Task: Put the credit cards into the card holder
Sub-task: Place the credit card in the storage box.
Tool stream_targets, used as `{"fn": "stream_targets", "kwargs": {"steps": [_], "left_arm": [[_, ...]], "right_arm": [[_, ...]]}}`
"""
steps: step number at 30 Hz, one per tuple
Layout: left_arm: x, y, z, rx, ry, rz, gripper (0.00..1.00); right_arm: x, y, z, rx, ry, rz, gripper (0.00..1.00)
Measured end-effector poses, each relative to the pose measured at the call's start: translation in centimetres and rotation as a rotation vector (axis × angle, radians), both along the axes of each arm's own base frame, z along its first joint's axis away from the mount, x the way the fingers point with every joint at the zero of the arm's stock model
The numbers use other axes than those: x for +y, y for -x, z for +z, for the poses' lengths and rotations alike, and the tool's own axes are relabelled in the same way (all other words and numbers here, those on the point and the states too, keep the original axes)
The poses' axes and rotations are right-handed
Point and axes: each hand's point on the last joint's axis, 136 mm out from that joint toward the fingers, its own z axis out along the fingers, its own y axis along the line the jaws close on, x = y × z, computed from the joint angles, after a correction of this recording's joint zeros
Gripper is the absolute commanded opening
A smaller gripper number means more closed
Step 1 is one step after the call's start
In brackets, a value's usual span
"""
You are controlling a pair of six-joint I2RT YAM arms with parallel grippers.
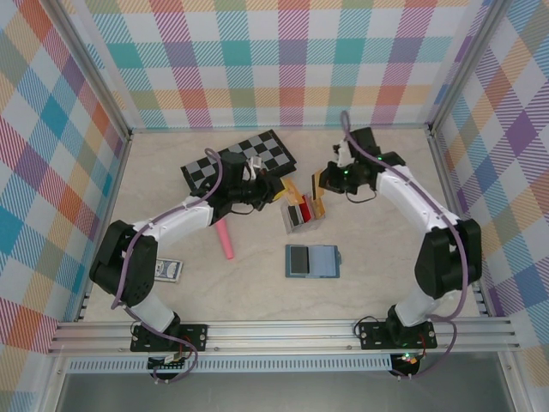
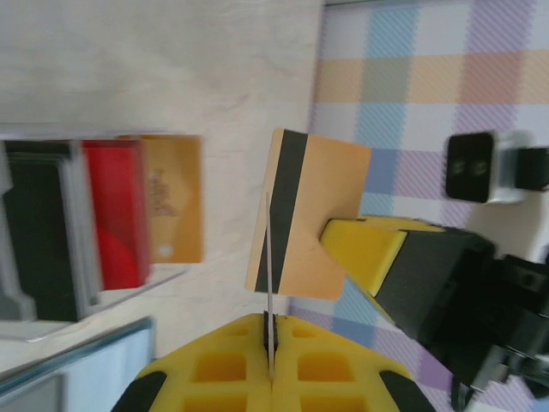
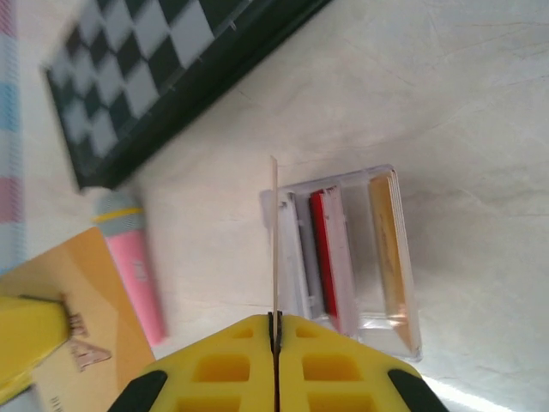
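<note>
The L gripper (image 2: 271, 330) is pinched tight on a tan card (image 3: 77, 300), which shows edge-on betw. its own fingers in the left wrist view. The R gripper (image 3: 274, 324) is clamped on a striped card (image 2: 322, 223). This one is tan w/ a black stripe along one long edge, and is held by the opp. long edge. Both cards are up off the table, near each other, by the far end of the clear tray (image 3: 343, 178).

The tray holds 3 cards on edge, long axes parallel: black card (image 2: 39, 240), red card (image 3: 324, 249), tan-yellow card (image 3: 388, 249). A blue item (image 1: 313, 260) lies open & flat nearer the arm bases, apart from the tray. Its long axis runs left-right in the top view.

The table (image 1: 386, 283) is pale and marble-look, w/ a chessboard (image 1: 240, 161) & pink marker (image 1: 225, 240) on it. Pastel plaid walls (image 1: 257, 60) stand around it.
</note>
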Motion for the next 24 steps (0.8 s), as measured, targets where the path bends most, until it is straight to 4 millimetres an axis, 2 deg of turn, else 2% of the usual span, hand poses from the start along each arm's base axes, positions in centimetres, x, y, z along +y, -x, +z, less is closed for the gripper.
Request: {"fn": "stream_targets", "kwargs": {"steps": [4,7,11,17,22,24], "left_arm": [[0.9,1.0,-2.0,0.028,-0.101,-0.025,0.00],[1.4,1.6,-2.5,0.036,-0.139,-0.041,0.00],[1.5,2.0,-2.3,0.023,-0.152,-0.056,0.00],[1.2,2.2,-2.2,0.014,-0.153,-0.070,0.00],[0.7,2.5,-2.1,0.011,-0.146,-0.086,0.00],[0.5,2.7,-2.0,0.010,-0.142,-0.094,0.00]], "right_arm": [[1.0,1.0,-3.1,0.015,0.171,0.101,0.07],[0.3,1.3,-4.6,0.028,0.263,0.126,0.07],[-0.6,1.2,-5.5,0.033,0.326,0.130,0.07],[-0.9,0.8,-6.4,0.038,0.360,0.140,0.09],[-0.9,0.8,-7.4,0.060,0.370,0.142,0.20],[-0.9,0.7,-7.4,0.063,0.369,0.137,0.30]]}}
